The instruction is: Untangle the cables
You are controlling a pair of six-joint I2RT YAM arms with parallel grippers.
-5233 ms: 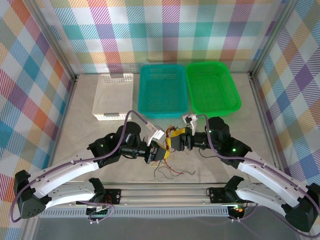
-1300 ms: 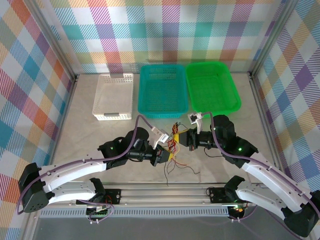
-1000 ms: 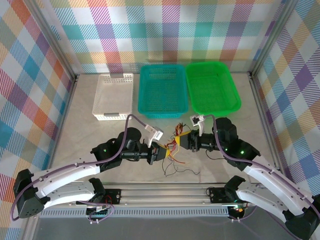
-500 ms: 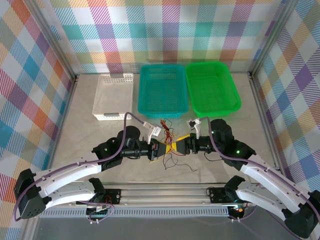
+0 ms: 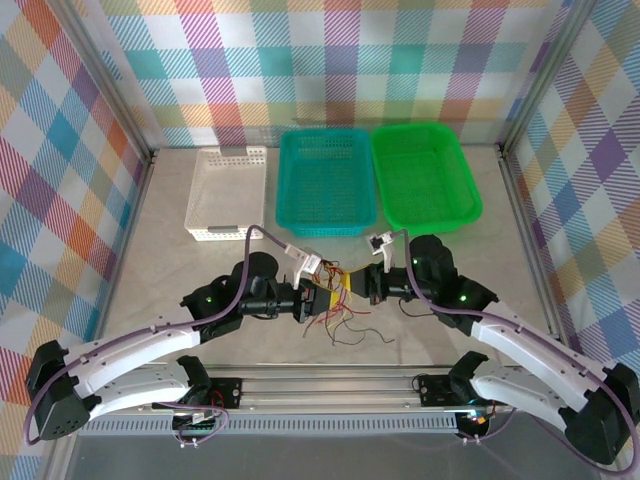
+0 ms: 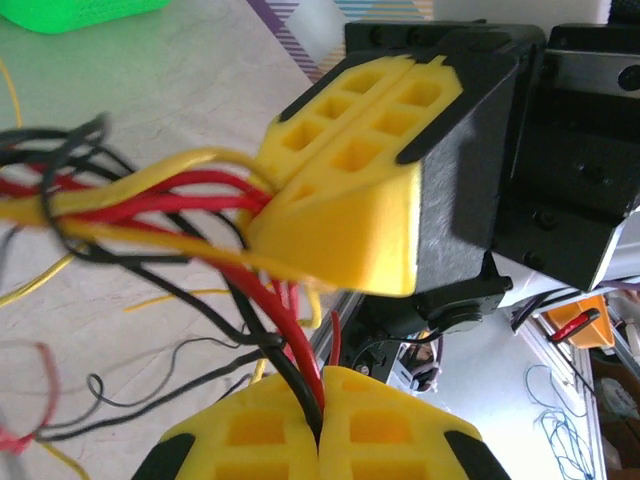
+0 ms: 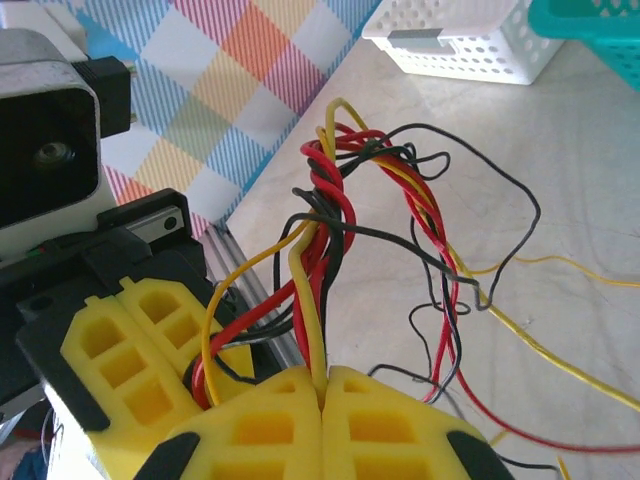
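Note:
The cables (image 5: 345,318) are a knot of thin red, yellow and black wires held between both grippers over the table's near middle, with loose ends trailing onto the tabletop. My left gripper (image 5: 322,298) is shut on a red and a black wire (image 6: 300,375), its yellow jaws pressed together. Almost tip to tip with it, my right gripper (image 5: 355,285) is shut on a yellow wire and red strands (image 7: 318,300). In the right wrist view the twisted bundle (image 7: 335,195) rises above the jaws. The left wrist view has the right gripper's yellow fingers (image 6: 345,200) clamped on the strands.
Three baskets stand at the back: white (image 5: 228,193), teal (image 5: 326,180) and green (image 5: 425,175). A metal rail (image 5: 330,385) runs along the near edge below the grippers. Thin wire ends (image 5: 370,335) lie on the table in front of the rail.
My right gripper opened, then shut again on the wires, closer to the left gripper. The bundle that stuck up between them now hangs lower. The left gripper stayed shut.

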